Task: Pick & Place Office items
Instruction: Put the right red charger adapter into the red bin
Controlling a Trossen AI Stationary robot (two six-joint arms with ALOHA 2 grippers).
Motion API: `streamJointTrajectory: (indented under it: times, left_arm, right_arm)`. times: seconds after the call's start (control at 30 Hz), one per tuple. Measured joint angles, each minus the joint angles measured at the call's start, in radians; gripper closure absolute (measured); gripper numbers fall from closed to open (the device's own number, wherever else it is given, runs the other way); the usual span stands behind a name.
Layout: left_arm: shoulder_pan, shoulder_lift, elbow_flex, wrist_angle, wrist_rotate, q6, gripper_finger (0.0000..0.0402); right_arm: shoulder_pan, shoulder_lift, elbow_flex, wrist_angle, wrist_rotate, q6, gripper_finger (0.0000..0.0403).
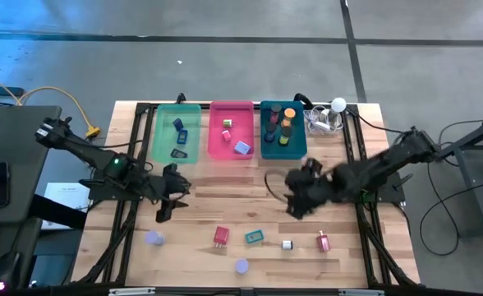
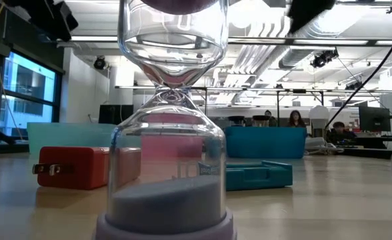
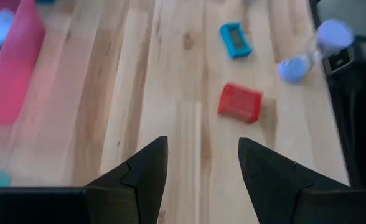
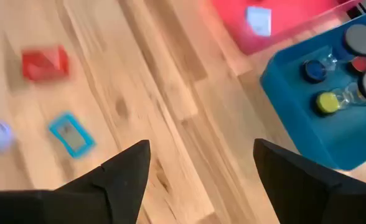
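Loose office items lie on the near half of the wooden table: a red block (image 1: 221,237), a teal block (image 1: 254,237), a small white and black piece (image 1: 287,244), a magenta piece (image 1: 324,241) and two lavender sand timers (image 1: 154,238) (image 1: 241,265). One timer (image 2: 171,120) stands right in front of the low view. My left gripper (image 1: 166,210) hovers open over bare wood at the left; its wrist view shows the red block (image 3: 239,102) ahead. My right gripper (image 1: 295,205) hovers open near the table's middle, nothing between its fingers (image 4: 124,171).
At the far edge stand a green tray (image 1: 155,136), a pink tray (image 1: 217,148) and a teal tray (image 1: 266,152), each holding small pieces. A white ball with cables (image 1: 333,115) lies beside the teal tray. Bare wood lies between the trays and the loose items.
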Motion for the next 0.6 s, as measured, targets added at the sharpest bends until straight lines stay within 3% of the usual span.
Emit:
streamJointTrajectory:
  times: [0.37, 0.47, 0.6]
  left_arm:
    - [-0.102, 0.152, -0.032, 0.151, -0.04, 0.013, 0.0211]
    - [-0.093, 0.207, -0.032, 0.169, -0.04, 0.022, 0.0211]
    - [-0.073, 0.263, -0.032, 0.201, -0.041, 0.05, 0.0211]
  right_arm:
    - [0.294, -0.001, -0.256, 0.059, 0.361, 0.397, 0.0128]
    - [0.32, -0.001, -0.274, 0.062, 0.327, 0.482, 0.0128]
    - [0.323, -0.001, -0.274, 0.072, 0.071, 0.619, 0.0128]
